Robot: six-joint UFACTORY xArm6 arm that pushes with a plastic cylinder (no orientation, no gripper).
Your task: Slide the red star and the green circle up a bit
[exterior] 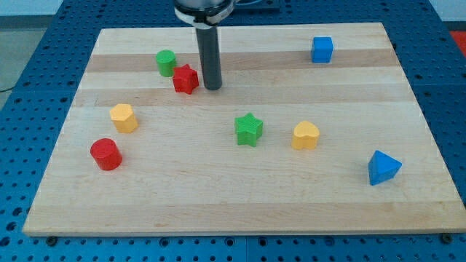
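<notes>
The red star (186,78) lies near the view's top left on the wooden board. The green circle (166,62) stands just up and left of it, almost touching it. My tip (212,88) rests on the board right beside the red star, at its right side, a small gap from it. The dark rod rises from the tip to the view's top edge.
A blue cube (322,49) sits at the top right. A yellow block (124,117) and a red cylinder (106,153) are at the left. A green star (249,129), a yellow heart (306,135) and a blue triangle (382,168) lie across the middle and right.
</notes>
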